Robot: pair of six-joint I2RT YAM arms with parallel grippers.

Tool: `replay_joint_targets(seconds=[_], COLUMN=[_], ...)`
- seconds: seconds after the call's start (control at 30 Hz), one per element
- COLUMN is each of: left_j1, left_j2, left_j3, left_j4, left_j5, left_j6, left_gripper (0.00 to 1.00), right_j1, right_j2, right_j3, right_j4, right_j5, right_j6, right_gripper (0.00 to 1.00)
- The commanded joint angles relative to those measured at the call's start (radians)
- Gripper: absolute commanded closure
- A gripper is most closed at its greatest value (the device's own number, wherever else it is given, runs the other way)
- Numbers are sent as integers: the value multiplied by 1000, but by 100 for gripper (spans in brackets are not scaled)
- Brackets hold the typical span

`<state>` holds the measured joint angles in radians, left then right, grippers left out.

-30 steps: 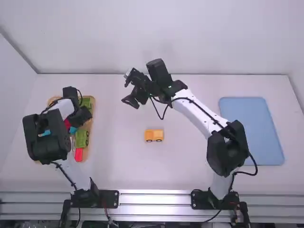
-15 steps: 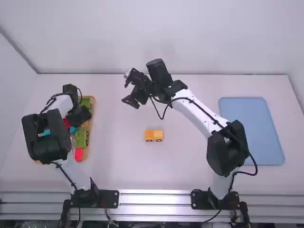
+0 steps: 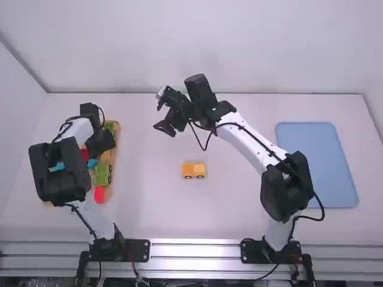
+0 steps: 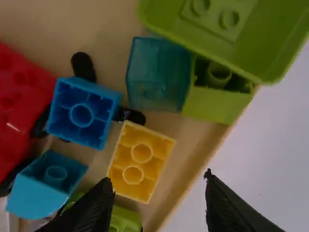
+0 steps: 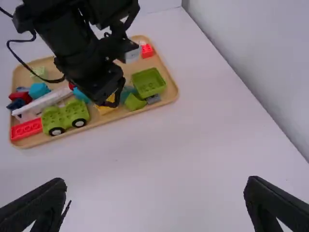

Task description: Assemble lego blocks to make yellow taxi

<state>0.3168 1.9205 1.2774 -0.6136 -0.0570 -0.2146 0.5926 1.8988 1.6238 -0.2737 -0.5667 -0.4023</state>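
From well above, the high view looks forward and down over most of the desk (image 3: 149, 203). The left wrist view points down from close over the tray (image 4: 186, 145) (near enough to crop it), while the right wrist view slants leftward from farther off; all three share part of the tray.

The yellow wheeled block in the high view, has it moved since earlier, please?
No, the yellow wheeled block keeps the same gap from the blue tray.
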Motion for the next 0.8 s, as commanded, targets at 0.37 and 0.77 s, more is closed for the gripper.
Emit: replay_joint_targets(seconds=[0.37,0.77], left_j1=[42,43], left_j2=[8,8], left_j3=[-79,-85], left_j4=[74,81], left_j5=[39,42], left_j6=[209,272], left_gripper=[51,50], right_j1=[-11,-12], right_j2=[5,5], right_j3=[12,12], right_j4=[-26,-19], right_j5=[-4,44], right_j6=[1,1], right_gripper=[2,2])
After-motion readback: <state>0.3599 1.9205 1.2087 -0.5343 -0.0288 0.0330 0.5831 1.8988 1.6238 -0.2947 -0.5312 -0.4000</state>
